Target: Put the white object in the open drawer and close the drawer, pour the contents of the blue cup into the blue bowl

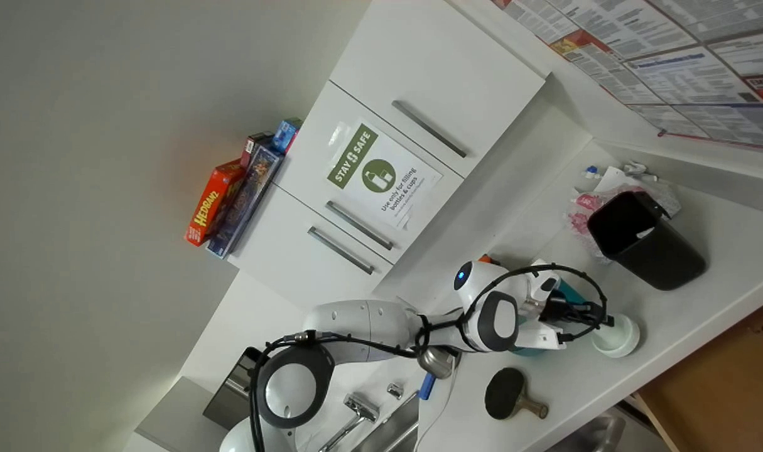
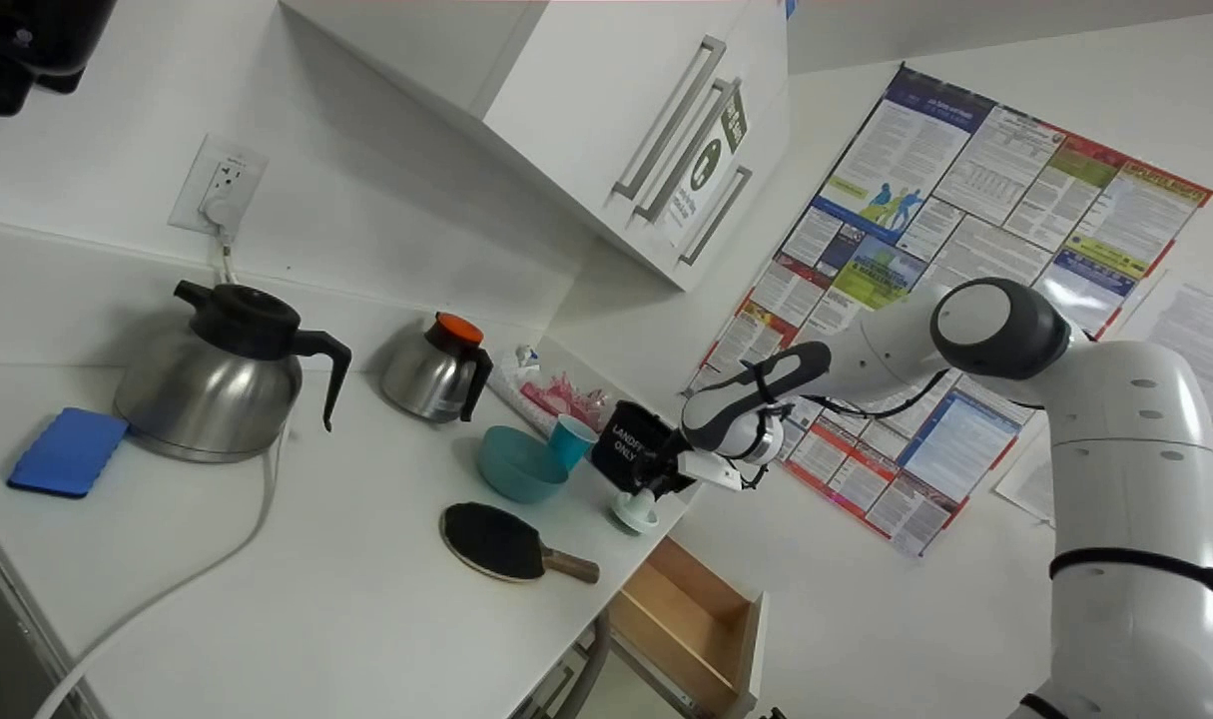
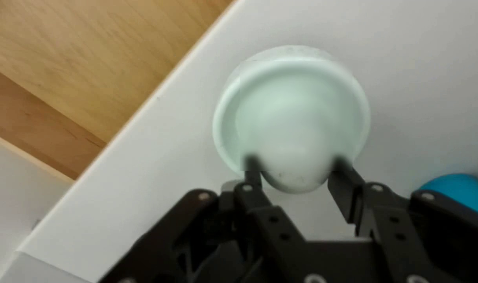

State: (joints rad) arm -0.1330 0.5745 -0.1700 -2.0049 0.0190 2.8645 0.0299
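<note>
White object point(image 3: 294, 106), smooth and round-rimmed, is between the fingers of the black, jointed tool point(image 3: 296, 162).

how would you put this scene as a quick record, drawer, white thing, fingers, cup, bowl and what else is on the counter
drawer: open, wooden inside
white object: at the counter, near its edge; not in the drawer
fingers: one on each side of the white object's narrow part; firm grip unclear
blue bowl: on the counter
blue cup: beside the blue bowl; contents not visible
also on counter: paddle, black bin, orange-topped steel jug, black-topped steel jug, blue pad
</note>
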